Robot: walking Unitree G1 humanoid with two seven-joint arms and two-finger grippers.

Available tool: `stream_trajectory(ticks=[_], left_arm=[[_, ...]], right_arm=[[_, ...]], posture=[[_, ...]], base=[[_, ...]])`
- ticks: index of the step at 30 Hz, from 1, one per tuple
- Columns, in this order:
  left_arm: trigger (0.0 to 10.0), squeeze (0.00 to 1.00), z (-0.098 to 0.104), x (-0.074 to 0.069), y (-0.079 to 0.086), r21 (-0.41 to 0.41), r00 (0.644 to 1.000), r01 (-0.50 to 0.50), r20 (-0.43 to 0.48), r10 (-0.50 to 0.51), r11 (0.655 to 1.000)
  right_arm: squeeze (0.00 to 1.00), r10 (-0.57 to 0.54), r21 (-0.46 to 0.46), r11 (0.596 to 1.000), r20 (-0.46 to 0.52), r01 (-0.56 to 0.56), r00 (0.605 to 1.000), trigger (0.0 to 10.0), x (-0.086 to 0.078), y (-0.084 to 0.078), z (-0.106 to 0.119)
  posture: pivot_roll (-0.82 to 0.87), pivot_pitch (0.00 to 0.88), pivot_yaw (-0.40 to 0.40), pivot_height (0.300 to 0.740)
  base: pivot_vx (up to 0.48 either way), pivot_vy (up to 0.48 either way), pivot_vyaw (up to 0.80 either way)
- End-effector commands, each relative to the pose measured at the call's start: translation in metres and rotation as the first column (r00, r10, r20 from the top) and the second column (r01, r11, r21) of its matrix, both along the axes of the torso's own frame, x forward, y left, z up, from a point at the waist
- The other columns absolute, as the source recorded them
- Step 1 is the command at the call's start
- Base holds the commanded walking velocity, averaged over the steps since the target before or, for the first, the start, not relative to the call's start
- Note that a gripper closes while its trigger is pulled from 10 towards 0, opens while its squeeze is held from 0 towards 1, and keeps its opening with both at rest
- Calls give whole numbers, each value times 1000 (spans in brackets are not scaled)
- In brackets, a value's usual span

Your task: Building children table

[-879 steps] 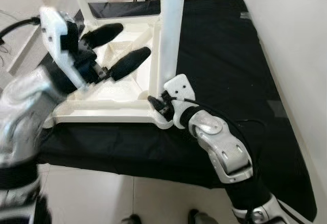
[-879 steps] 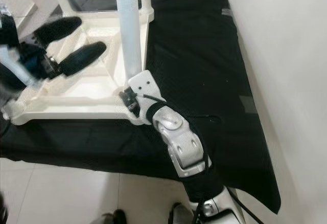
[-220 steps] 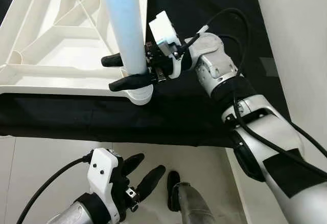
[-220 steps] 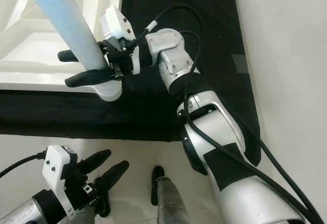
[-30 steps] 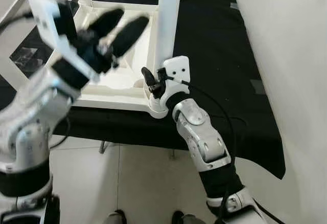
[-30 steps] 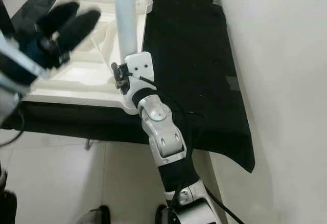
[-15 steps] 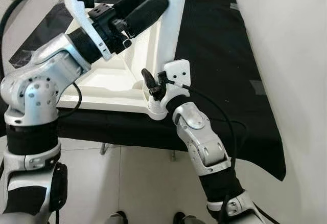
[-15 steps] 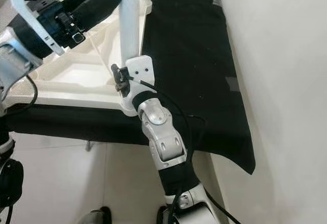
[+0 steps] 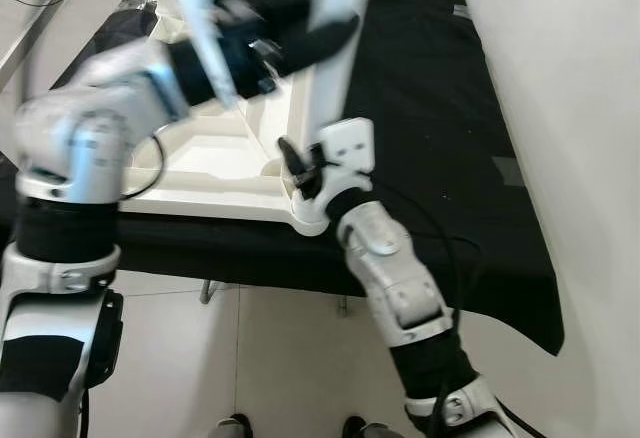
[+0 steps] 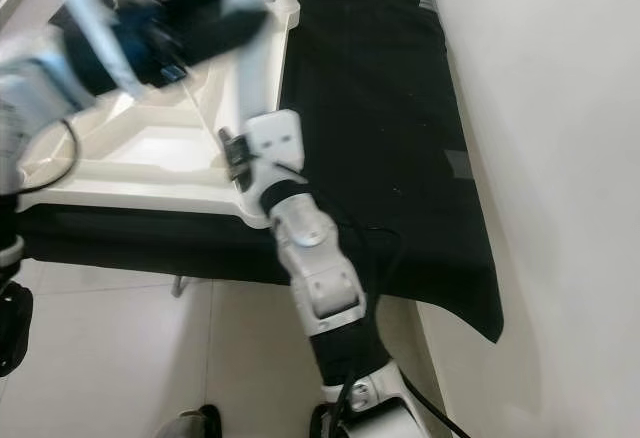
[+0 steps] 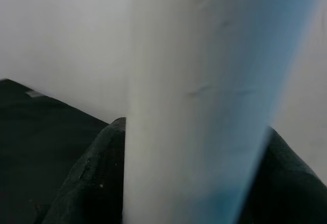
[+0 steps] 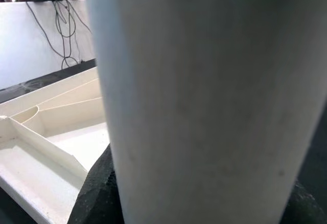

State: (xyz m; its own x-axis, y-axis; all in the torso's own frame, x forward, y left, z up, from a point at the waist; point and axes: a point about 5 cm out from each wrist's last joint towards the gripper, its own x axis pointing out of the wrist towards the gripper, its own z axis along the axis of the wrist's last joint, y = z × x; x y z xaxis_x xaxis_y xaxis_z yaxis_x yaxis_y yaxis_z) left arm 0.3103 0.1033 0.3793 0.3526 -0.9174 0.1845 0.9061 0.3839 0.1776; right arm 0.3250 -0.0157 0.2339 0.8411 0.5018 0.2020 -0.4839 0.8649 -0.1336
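I see the white table leg [image 9: 335, 68] standing upright in the near right corner socket of the overturned white tabletop [image 9: 215, 183], which lies on a black cloth [image 9: 430, 118]. My right gripper [image 9: 297, 170] is clamped on the leg just above the socket, one black finger on each side. Higher up the leg, my left gripper [image 9: 300, 30] is blurred; its fingers [image 11: 97, 178] straddle the leg, though I cannot tell if they grip it.
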Motion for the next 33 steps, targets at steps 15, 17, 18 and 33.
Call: stream_trajectory(ticks=[15,17,18,33], left_arm=[[0,0,16,-13,7,8,997,-15,80,15,1000],[0,0,18,-13,6,0,996,-11,86,11,1000],[0,0,18,-13,5,-3,996,-11,88,11,1000],[0,0,16,-15,2,32,994,-5,107,1,999]], right_arm=[[0,60,-57,996,-172,-71,983,10000,-2,12,-38],[0,61,-60,996,-173,-72,983,10000,-2,11,-38],[0,60,-60,996,-173,-72,983,10000,-2,11,-38],[608,73,-103,991,-160,-90,984,10000,0,9,-37]], posture=[[71,259,-20,740],[68,258,-20,740],[68,258,-20,740],[64,257,-21,740]], base=[[0,0,0],[0,0,0],[0,0,0],[0,0,0]])
